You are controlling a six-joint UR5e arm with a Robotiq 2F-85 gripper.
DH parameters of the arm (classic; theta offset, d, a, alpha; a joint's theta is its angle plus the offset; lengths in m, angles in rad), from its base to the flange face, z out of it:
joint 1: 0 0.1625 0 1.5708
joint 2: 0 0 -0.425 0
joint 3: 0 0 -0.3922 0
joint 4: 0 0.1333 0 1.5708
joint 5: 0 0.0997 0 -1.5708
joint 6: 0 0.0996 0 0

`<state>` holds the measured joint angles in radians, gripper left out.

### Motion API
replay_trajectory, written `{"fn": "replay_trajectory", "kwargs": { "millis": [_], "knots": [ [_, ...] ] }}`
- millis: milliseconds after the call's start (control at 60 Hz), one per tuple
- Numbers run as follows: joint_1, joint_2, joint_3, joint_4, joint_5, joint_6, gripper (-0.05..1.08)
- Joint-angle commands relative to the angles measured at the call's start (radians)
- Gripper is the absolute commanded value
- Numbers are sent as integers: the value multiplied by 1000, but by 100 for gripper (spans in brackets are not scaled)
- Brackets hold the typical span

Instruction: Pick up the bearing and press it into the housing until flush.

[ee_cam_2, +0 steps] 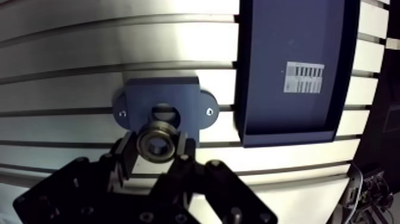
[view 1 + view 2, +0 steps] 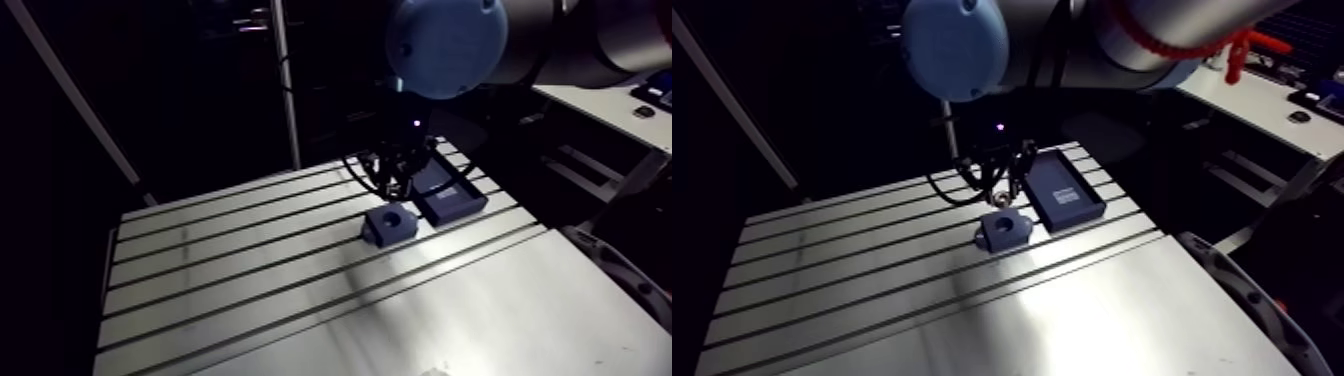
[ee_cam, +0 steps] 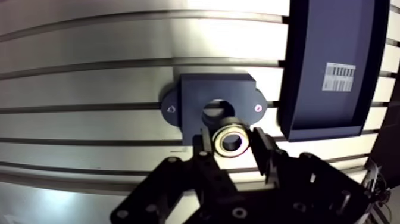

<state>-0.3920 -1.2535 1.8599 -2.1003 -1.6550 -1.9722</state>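
Worktop point(image 2: 250, 300) of bare aluminium, matt silver and flat, crossed by parallel dark slots along its length. The light is brightest on the plain front part, away from the gripper.

Housing point(image 3: 193, 98): a dark blue block with a smooth matt top and a round bore at its centre. A rounded ear projects at each side, and each ear shows a small pale screw head. The housing lies flat across the slots, and its bore is open.

Gripper point(image 3: 231, 143), black and angular, reaches in over the edge of the housing nearest to it. Its two fingers point(image 3: 263, 156) are clamped on the bearing point(image 3: 231, 140), one on each side.

The bearing is a small metal ring with a pale, shiny outer race, a darker inner ring and an open centre hole facing the wrist view. It is held just short of the bore and is not seated in it. The pictures do not show whether it touches the housing.

Tray point(image 3: 324, 53): shallow, rectangular and dark blue, with a raised rim and a white barcode label point(image 3: 338, 77) on its floor. It lies just beside the housing, with a narrow strip of worktop showing between them.
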Motion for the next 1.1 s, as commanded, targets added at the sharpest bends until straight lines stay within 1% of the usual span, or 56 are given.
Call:
{"fn": "replay_trajectory", "kwargs": {
  "millis": [17,250,400,517,1100],
  "knots": [
    [2,19,17,-37,1,-1,77],
    [2,41,16,-46,1,-1,77],
    [2,56,17,-84,1,-3,77],
    [4,68,18,-94,1,-1,77],
    [4,69,28,-99,1,-4,77]
  ]
}}
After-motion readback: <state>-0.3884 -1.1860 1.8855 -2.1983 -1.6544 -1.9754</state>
